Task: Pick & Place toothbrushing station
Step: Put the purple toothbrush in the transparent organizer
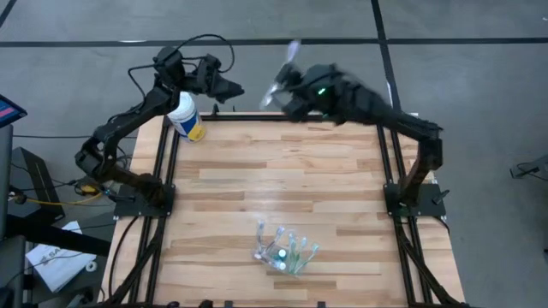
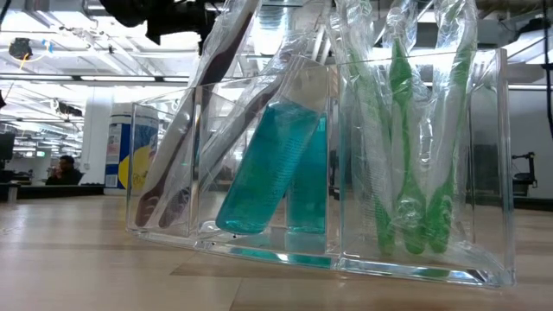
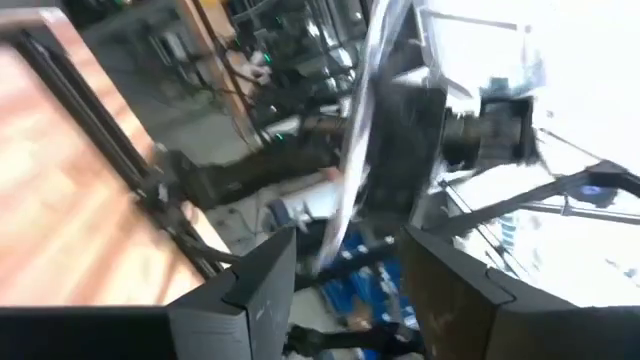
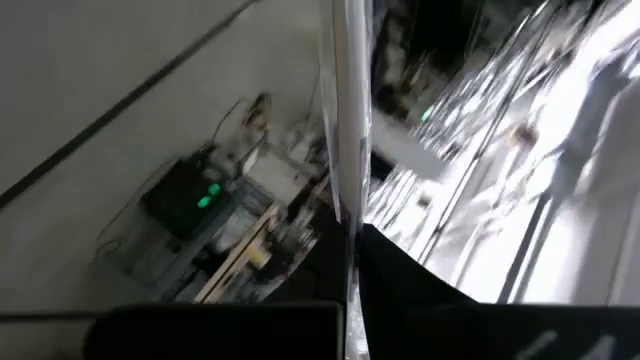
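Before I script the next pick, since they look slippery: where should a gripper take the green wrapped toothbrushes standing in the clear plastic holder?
Probably by their top ends, coming straight down: the green wrapped toothbrushes stand near upright, tops above the rim of the clear plastic holder, whose walls block the sides. The right gripper is shut on a wrapped toothbrush.

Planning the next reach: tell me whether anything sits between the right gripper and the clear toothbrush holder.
Nothing visible does. The right gripper, holding a wrapped toothbrush, is over the far edge of the table; the clear holder stands near the front edge, bare wood between. The canister is off at the far left corner.
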Tool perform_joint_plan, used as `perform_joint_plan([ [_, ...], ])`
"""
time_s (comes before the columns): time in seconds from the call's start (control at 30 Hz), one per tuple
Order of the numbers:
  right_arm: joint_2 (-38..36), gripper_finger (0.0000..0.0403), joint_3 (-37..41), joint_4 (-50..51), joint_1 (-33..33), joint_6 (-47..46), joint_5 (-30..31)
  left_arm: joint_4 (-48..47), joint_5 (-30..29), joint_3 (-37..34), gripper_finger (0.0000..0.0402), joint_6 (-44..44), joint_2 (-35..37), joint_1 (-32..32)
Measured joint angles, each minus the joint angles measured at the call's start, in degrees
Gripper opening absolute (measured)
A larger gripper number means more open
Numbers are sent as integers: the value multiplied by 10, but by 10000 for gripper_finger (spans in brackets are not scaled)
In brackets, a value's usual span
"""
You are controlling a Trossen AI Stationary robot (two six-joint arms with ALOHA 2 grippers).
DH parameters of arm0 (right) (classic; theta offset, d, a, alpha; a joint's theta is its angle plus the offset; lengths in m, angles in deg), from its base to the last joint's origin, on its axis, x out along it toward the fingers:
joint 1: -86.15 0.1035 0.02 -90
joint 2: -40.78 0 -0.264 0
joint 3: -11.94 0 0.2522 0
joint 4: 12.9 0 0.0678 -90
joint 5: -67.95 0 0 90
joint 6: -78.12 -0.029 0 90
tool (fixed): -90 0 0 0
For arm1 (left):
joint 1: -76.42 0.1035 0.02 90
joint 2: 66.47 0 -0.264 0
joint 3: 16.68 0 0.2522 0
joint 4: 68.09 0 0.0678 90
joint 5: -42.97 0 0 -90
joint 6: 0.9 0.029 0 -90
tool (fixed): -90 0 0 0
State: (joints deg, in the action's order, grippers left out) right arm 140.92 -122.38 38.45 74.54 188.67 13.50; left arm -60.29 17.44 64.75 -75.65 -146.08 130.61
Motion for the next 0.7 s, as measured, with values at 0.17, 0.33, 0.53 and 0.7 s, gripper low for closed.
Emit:
perform_joint_plan([
  [0.17, 48, 0, 0, -27, 25, 26, 3, 9, 0, 30, 175, -43, -6, -5],
  [0.33, 80, 0, 0, -120, 29, 101, 7, 12, 0, 47, 175, -49, -6, -30],
  [0.53, 80, 0, -9, -156, 35, 121, -16, 16, -2, 48, 172, -33, -7, -41],
  [0.7, 81, 0, -8, -131, 51, 101, -13, 23, -19, 48, 172, -10, -7, -19],
])
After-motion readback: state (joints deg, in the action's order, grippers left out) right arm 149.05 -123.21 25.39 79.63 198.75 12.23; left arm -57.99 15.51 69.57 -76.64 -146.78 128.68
